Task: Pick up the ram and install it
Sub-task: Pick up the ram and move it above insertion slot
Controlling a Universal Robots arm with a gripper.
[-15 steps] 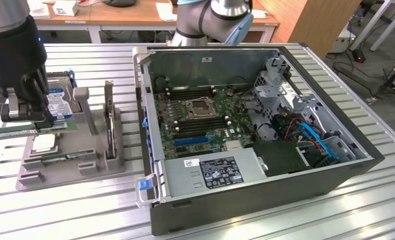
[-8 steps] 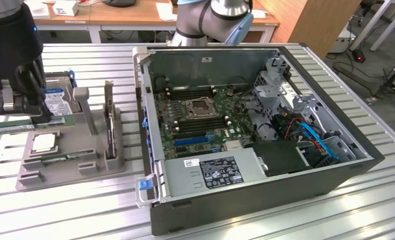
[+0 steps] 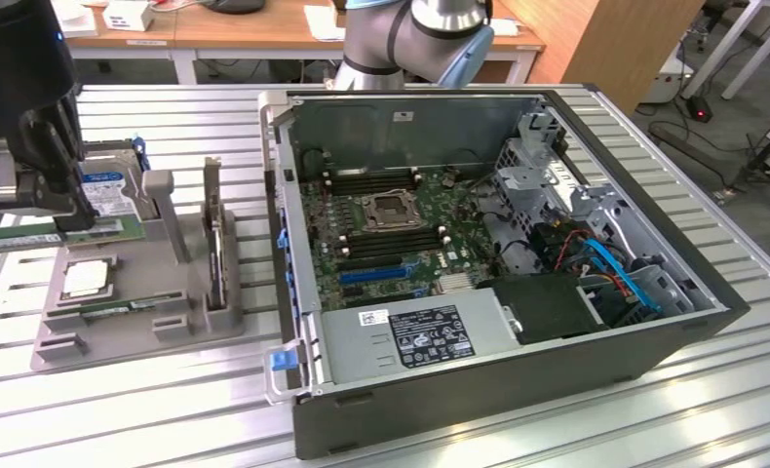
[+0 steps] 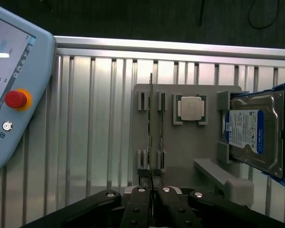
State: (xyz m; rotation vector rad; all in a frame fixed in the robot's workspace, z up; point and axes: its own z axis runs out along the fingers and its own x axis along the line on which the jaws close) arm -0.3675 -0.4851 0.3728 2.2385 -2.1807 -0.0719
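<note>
The ram point(image 3: 8, 238) is a long thin green stick, held level well above the grey parts holder point(image 3: 151, 322) at the exterior view's left. My gripper point(image 3: 62, 220) is shut on it from above. In the wrist view the ram point(image 4: 151, 118) appears edge-on as a thin dark line running out from between my closed fingers point(image 4: 141, 202), over the holder's slots point(image 4: 143, 100). The open computer case point(image 3: 697, 336) lies to the exterior view's right, with the motherboard's memory slots point(image 3: 374, 179) beside the processor socket point(image 3: 392, 209).
On the holder sit a square silver processor chip point(image 4: 191, 108), a hard drive with a blue label point(image 4: 254, 135) and a dark upright card point(image 3: 212, 229). A teach pendant with a red stop button point(image 4: 15, 99) lies on the ribbed metal table point(image 3: 138, 400).
</note>
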